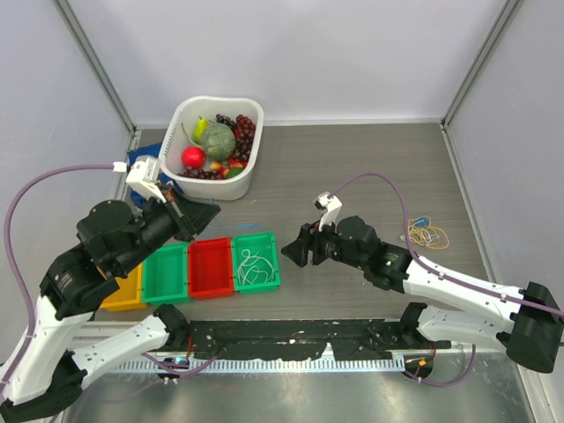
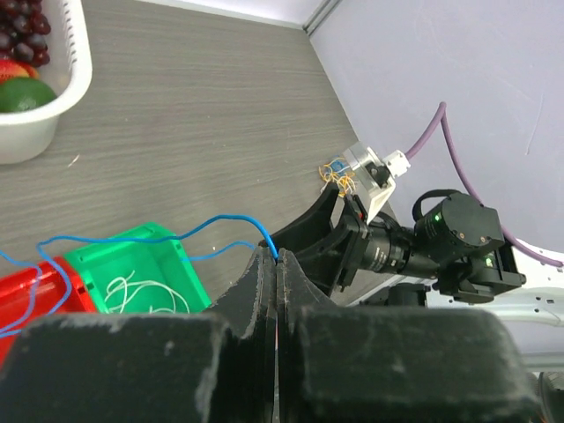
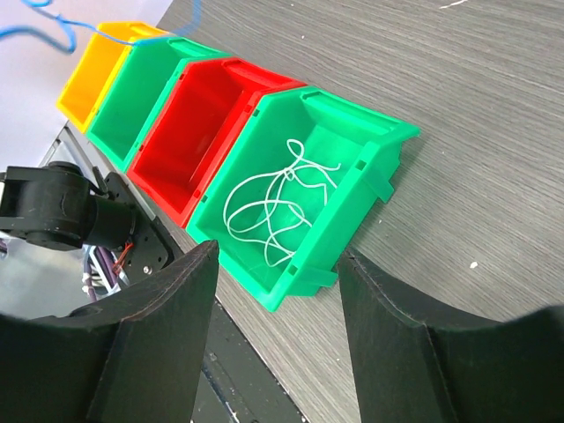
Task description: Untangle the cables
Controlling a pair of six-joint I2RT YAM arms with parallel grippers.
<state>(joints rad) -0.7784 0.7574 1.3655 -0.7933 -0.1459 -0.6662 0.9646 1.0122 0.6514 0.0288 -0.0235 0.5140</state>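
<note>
Grey wood-grain table (image 1: 352, 167), walled on three sides — bare stretch through the middle and back right. Left arm is folded at the elbow, with the left gripper (image 2: 277, 264) raised over the bin row (image 1: 189, 269). Its fingers are pressed together on the blue cable (image 2: 211, 223), which trails down behind the red bin (image 2: 53, 300). Right arm reaches low leftward; right gripper (image 3: 278, 260) faces the end green bin (image 3: 352, 123), fingers apart. White cables (image 3: 269, 198) lie in that bin. Yellow-orange cables (image 1: 429, 233) sit near the right wall — well apart from both grippers. Fruit basket (image 1: 188, 123) at back left.
</note>
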